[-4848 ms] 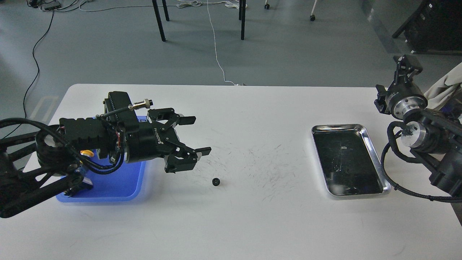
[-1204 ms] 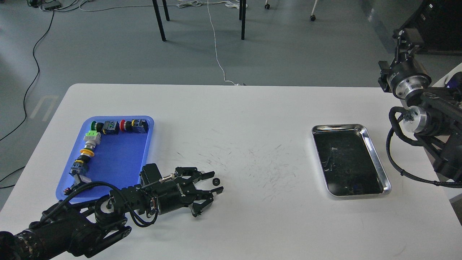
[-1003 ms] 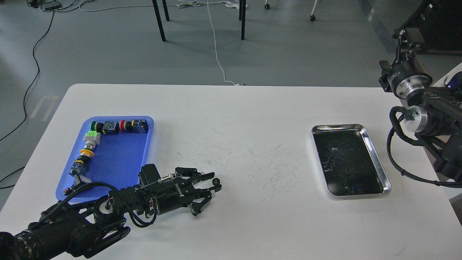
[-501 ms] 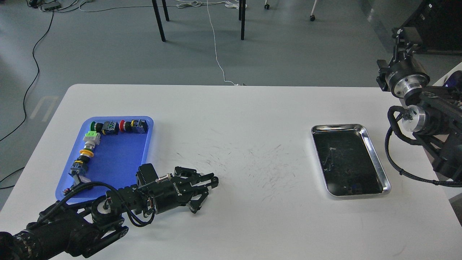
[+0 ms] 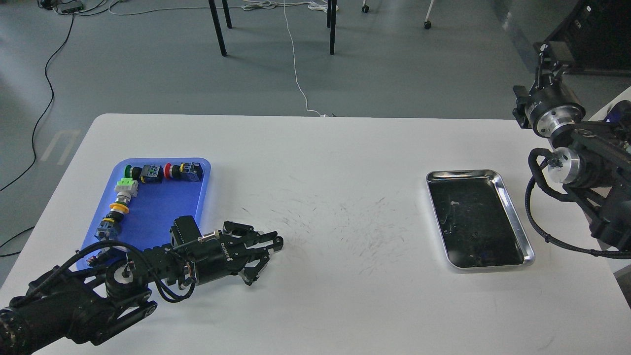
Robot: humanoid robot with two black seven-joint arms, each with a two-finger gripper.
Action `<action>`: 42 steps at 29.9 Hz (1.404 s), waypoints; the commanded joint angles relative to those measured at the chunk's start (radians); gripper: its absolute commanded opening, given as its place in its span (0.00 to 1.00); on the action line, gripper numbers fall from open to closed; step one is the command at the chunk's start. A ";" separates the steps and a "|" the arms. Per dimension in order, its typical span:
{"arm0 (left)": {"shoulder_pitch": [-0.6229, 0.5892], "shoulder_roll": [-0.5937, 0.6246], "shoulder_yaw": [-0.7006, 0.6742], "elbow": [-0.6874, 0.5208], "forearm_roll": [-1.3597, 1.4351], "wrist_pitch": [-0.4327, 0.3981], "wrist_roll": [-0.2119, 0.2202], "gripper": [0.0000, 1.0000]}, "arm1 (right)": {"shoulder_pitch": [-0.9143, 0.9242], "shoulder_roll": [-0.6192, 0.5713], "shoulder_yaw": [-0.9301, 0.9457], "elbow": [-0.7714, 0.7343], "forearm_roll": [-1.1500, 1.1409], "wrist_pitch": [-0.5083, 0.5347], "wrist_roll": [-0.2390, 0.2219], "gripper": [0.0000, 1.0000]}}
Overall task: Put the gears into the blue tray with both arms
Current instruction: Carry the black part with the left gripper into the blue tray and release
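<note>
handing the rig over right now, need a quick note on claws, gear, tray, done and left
Left claw: low over the table, closed on a small black gear at its fingertips, just right of the blue tray.
Right claw: raised off the table's right edge, state unclear, nothing seen in it.
Blue tray: holds only push-button switches along its far and left sides; no gear visible inside.
Silver tray: no gear made out.
Left to do: carry the gear over the blue tray and release.

White table (image 5: 325, 148), surface scuffed with dark marks near centre. Blue tray (image 5: 165, 209) lies flat at 9 o'clock, holding a row of coloured switches (image 5: 162, 172). Silver tray (image 5: 512, 217) lies flat at 3 o'clock, well apart from the blue one.
</note>
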 commanded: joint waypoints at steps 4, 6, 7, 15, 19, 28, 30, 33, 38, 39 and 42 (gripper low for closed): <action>-0.091 0.084 -0.002 -0.018 -0.001 -0.001 0.000 0.09 | 0.004 0.003 -0.023 -0.001 0.000 0.000 0.003 0.98; -0.121 0.124 -0.002 -0.035 -0.001 -0.008 0.000 0.09 | 0.005 0.003 -0.023 0.000 0.000 0.000 0.003 0.98; -0.138 0.146 -0.002 -0.036 -0.001 -0.015 0.000 0.09 | 0.008 0.005 -0.023 0.000 0.000 0.000 0.003 0.98; -0.195 0.285 0.003 -0.038 -0.001 -0.026 0.000 0.09 | 0.011 0.003 -0.025 0.002 -0.001 0.000 0.003 0.98; -0.191 0.324 0.004 -0.027 -0.001 -0.023 0.000 0.09 | 0.011 0.002 -0.025 0.002 -0.009 0.000 0.003 0.98; -0.132 0.335 -0.002 0.057 -0.001 0.008 0.000 0.08 | 0.019 -0.001 -0.025 0.003 -0.015 0.000 0.003 0.98; -0.132 0.330 -0.002 0.095 -0.001 0.020 0.000 0.08 | 0.025 -0.004 -0.025 0.005 -0.015 0.000 0.003 0.98; -0.131 0.324 0.003 0.141 -0.001 0.023 0.000 0.08 | 0.025 -0.007 -0.025 0.005 -0.015 0.000 0.003 0.98; -0.122 0.299 0.004 0.212 -0.001 0.038 0.000 0.08 | 0.025 -0.009 -0.025 0.005 -0.015 0.000 0.003 0.98; -0.111 0.292 0.003 0.226 -0.001 0.045 0.000 0.08 | 0.025 -0.009 -0.025 0.005 -0.015 0.000 0.003 0.98; -0.098 0.272 0.003 0.243 -0.001 0.066 0.000 0.08 | 0.025 -0.010 -0.025 0.005 -0.015 0.000 0.003 0.98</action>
